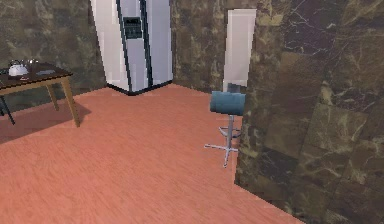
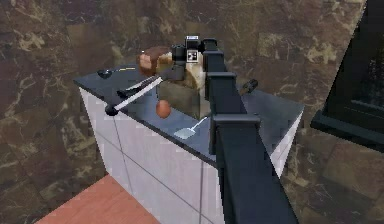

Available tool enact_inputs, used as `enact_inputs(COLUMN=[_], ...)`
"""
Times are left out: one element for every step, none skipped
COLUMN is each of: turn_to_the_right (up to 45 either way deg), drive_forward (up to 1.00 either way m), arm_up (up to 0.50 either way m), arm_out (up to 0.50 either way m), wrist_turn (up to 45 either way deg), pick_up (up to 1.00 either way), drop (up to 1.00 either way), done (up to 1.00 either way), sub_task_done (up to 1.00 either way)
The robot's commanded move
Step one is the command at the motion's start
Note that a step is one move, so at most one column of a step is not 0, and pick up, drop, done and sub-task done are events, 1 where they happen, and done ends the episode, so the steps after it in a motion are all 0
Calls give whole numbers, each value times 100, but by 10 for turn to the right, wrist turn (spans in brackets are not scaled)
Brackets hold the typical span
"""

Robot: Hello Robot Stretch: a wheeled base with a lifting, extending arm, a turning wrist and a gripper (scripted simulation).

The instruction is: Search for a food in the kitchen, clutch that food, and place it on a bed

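Note:
In the arm side view my arm (image 2: 235, 130) reaches out over a grey-topped counter (image 2: 270, 115). At its far end stand the two white marker squares, and left of them is the gripper (image 2: 160, 64). A brown loaf-like lump (image 2: 150, 59) lies at the gripper on the counter, so I cannot tell whether the gripper holds anything. A tan block (image 2: 183, 92) sits just below the markers. A small orange-brown round thing (image 2: 163, 105), like an egg, lies near the counter's front.
On the counter lie a long-handled utensil (image 2: 135, 95), a light spatula (image 2: 190, 128) and a dark pan (image 2: 105, 72). The forward view has a grey fridge (image 1: 135, 45), a wooden table (image 1: 45, 82) with a kettle (image 1: 17, 69), a blue stool (image 1: 228, 105) and a stone wall (image 1: 320, 110) close at right.

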Motion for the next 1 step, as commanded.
enact_inputs(turn_to_the_right=[0], drive_forward=[0], arm_up=[0], arm_out=[0], wrist_turn=[450], pick_up=[0], drop=[0], done=[0], sub_task_done=[0])
